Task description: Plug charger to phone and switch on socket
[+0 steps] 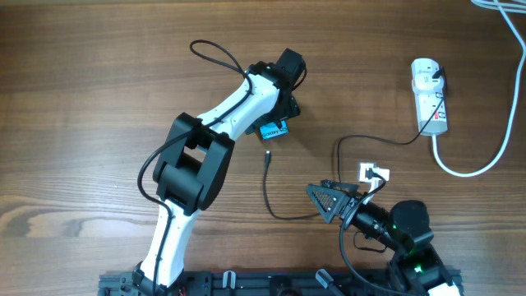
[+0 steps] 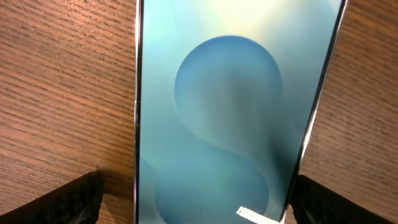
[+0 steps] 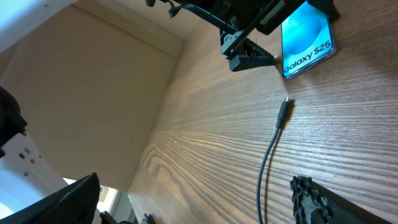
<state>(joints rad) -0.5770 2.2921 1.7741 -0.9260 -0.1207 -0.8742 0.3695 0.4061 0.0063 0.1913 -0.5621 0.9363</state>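
Left gripper (image 2: pixel 198 186), spread wide, straddles the phone (image 2: pixel 230 93) at its long edges. Right gripper (image 1: pixel 343 196) also gapes — the charger (image 3: pixel 273 140) tip lies free on bare surface (image 1: pixel 82 82).

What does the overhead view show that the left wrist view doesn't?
Only overhead: the socket, the charger trailing across the table, and the open right gripper. Only left wrist: the phone close up with its blue swirl screen, flanked by the fingertips of the open left gripper. Both: the phone and the wooden table.
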